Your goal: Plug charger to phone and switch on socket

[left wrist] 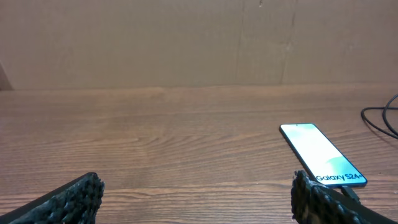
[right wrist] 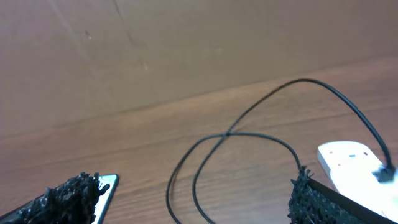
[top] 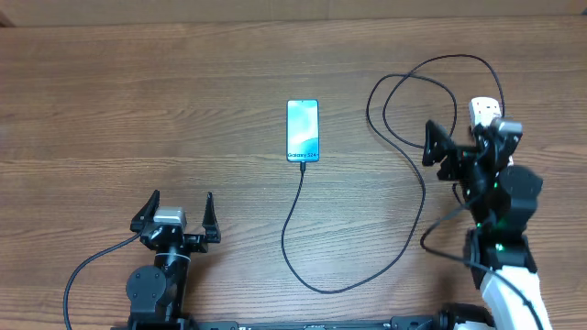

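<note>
charger (top: 286,229) looks plugged into phone (top: 303,128); right claw (top: 466,137) spread over socket (top: 483,110) at right, switching seemingly left; left claw (top: 182,203) spread, idle.

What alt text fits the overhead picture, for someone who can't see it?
A phone lies on a wooden table, a thin black cable looping from its near end rightward toward a white socket. The left pincer and right pincer are both open, holding nothing.

The counter (top: 138,110) showed matt, grained wood; phone (top: 303,130) screen shone glossy; socket (right wrist: 348,163) looked smooth white plastic; charger (right wrist: 228,132) cable was matt black.
</note>
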`<state>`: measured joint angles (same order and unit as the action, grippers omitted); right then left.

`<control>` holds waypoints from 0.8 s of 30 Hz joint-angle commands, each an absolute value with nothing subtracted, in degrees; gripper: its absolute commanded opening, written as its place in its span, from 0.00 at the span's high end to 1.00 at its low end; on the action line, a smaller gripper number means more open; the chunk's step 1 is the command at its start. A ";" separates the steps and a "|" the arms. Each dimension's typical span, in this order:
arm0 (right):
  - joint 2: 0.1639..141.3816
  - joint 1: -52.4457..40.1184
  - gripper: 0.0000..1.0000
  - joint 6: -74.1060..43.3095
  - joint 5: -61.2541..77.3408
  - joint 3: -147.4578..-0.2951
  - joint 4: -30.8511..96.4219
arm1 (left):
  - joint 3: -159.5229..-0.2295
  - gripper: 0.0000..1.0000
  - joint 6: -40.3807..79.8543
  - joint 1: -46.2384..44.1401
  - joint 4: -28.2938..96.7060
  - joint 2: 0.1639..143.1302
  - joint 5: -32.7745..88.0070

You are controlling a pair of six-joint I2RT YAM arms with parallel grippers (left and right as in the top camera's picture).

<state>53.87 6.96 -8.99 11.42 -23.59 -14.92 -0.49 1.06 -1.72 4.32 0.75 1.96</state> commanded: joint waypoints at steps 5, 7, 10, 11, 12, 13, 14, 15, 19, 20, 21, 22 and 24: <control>43.22 6.44 0.00 -8.73 8.58 -16.27 -15.90 | -0.27 0.00 -0.01 -1.08 4.34 0.21 2.81; 41.32 6.44 0.00 -8.78 8.64 -14.44 -15.86 | -0.27 0.01 -0.03 -1.08 4.34 0.21 2.81; 37.89 6.42 0.00 -8.78 8.80 -11.51 -15.90 | -0.27 0.01 -0.01 -1.08 4.34 0.21 2.81; 36.80 6.44 0.00 -8.78 8.80 -10.70 -15.92 | -0.27 0.00 -0.01 -1.08 4.34 0.21 2.81; 35.16 6.42 0.00 -8.78 8.80 -9.67 -16.03 | -0.27 0.00 -0.01 -1.08 4.34 0.21 2.81; 33.63 6.42 0.00 -8.75 8.78 -8.69 -16.03 | -0.27 0.00 -0.01 -1.08 4.34 0.21 2.81; 32.32 6.42 0.00 -8.75 8.78 -7.90 -16.01 | -0.27 0.00 -0.01 -1.08 4.34 0.21 2.81; 30.83 6.42 0.00 -8.75 8.78 -7.03 -16.01 | -0.27 0.00 -0.03 -1.08 4.34 0.21 2.81; 27.22 6.42 0.00 -8.75 8.56 -4.93 -16.03 | -0.27 0.00 -0.01 -1.08 4.34 0.21 2.81; 26.48 6.42 0.00 -8.75 8.58 -4.45 -16.01 | -0.27 0.00 -0.01 -1.08 4.34 0.21 2.81; 25.61 6.42 0.00 -8.75 8.58 -3.92 -15.97 | -0.27 0.00 -0.01 -1.08 4.34 0.21 2.81; 24.69 6.42 0.00 -8.75 8.56 -3.40 -15.88 | -0.27 0.00 -0.01 -1.08 4.34 0.21 2.81; 22.83 6.42 0.00 -8.75 8.56 -2.39 -15.75 | -0.27 0.00 -0.03 -1.08 4.34 0.21 2.81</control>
